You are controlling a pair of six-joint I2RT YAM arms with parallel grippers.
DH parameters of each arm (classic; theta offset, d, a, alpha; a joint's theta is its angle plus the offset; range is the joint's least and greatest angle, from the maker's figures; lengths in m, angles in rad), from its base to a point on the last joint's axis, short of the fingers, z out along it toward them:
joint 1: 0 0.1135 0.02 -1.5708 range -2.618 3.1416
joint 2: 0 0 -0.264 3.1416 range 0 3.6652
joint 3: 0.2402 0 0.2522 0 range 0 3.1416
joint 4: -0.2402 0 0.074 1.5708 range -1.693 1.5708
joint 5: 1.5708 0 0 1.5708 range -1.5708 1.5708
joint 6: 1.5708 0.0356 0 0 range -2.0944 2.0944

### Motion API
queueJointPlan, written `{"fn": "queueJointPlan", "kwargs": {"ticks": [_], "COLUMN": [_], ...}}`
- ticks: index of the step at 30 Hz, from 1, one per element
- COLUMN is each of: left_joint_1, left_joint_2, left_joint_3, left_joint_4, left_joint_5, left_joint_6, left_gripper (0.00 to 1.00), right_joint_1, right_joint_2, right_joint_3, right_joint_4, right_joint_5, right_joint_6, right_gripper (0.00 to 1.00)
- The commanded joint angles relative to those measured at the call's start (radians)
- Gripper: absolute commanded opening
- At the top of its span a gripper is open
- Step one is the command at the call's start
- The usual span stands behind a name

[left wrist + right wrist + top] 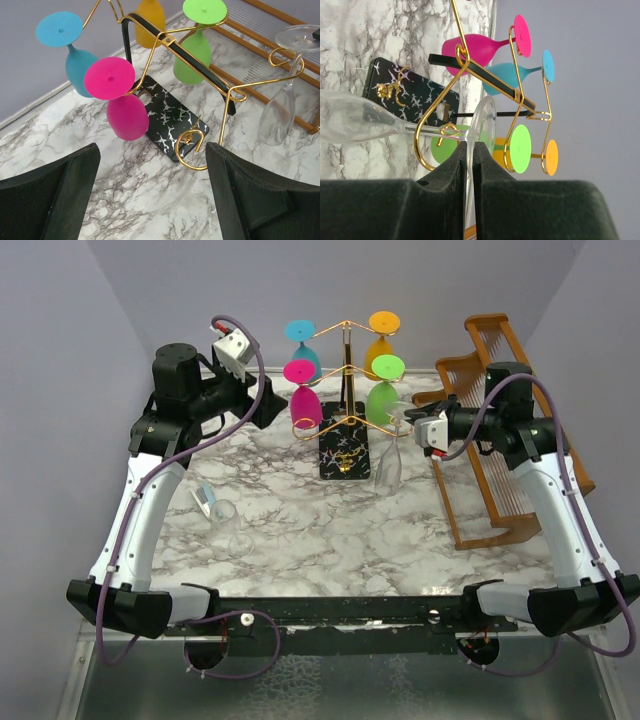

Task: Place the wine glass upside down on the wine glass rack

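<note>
Fingers (452, 175) of your right gripper (470, 149) are all but closed, pinching the thin rim of the clear wine glass's foot (485, 122) edge-on between the pads. Just beyond the fingertips the stem passes through a gold curl (449, 131) on an outer arm of the wire rack (345, 368), and the bowl (355, 120) hangs down below your grip, so the wine glass (388, 468) is already upside down at the rack. I cannot tell whether the foot bears on the curl or your fingers alone carry it. That is the main risk: let go before the foot sits on the wire and the glass drops onto the marble table (300, 530) beneath your fingers. The hold is also narrow on slick glass, so a twist could slip it or chip the rim. Push or pull sideways and you drag the light rack on its black speckled base (345, 452) and set the hanging glasses swinging. The green one (383, 395) hangs closest past your fingertips, the orange (382, 345) above it, the pink (305, 405) and blue (303, 345) on the far side of the post. Behind your wrist the wooden slatted rack (487, 502) limits a straight retreat. Across the rack, your left gripper (152, 150) hovers with its jaws spread wide, holding nothing, close to the pink glass and the rack's near curl.
</note>
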Motion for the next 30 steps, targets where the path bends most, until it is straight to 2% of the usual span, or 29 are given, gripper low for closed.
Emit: {"fn": "queueJointPlan", "kwargs": {"ticks": [1, 20, 30], "left_joint_1": [0.005, 0.005, 0.005], "left_joint_2": [-0.026, -0.03, -0.027], "left_joint_3": [-0.009, -0.029, -0.029], "left_joint_4": [0.012, 0.023, 0.019], "left_joint_5": [0.033, 0.049, 0.061], "left_joint_6": [0.01, 0.008, 0.005], "left_gripper": [0.89, 0.89, 0.89], "right_joint_1": [0.007, 0.007, 0.007], "right_joint_2": [-0.047, -0.114, -0.097], "right_joint_3": [-0.031, -0.115, -0.125], "right_joint_4": [0.01, 0.08, 0.115], "right_joint_5": [0.027, 0.234, 0.241], "right_joint_6": [0.041, 0.089, 0.101], "right_gripper": [0.07, 0.07, 0.07]}}
